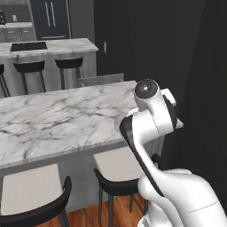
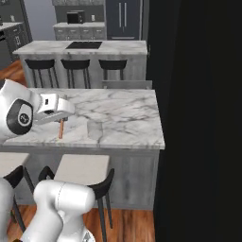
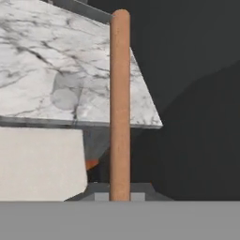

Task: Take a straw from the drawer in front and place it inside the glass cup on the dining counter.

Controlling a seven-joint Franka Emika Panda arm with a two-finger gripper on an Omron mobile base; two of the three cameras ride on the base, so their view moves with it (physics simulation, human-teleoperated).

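My gripper (image 2: pixel 61 121) is shut on the straw (image 2: pixel 61 130), a thin orange-brown stick that hangs down from the fingers over the near part of the dining counter (image 2: pixel 127 116). The straw (image 3: pixel 120 103) stands straight up the middle of the hand view from my gripper (image 3: pixel 120 194). The glass cup (image 2: pixel 94 128) is a faint clear tumbler standing on the marble, a little to the right of the straw and apart from it. The glass cup (image 3: pixel 65 91) lies left of the straw in the hand view. The drawer is out of view.
Pale stool seats (image 2: pixel 80 169) with dark backs are tucked under the counter's near edge. A second marble counter (image 2: pixel 80 47) with a black inset and several dark stools stands behind. A dark wall (image 2: pixel 203 118) closes the right side. A grey edge (image 2: pixel 126 84) juts up behind the dining counter.
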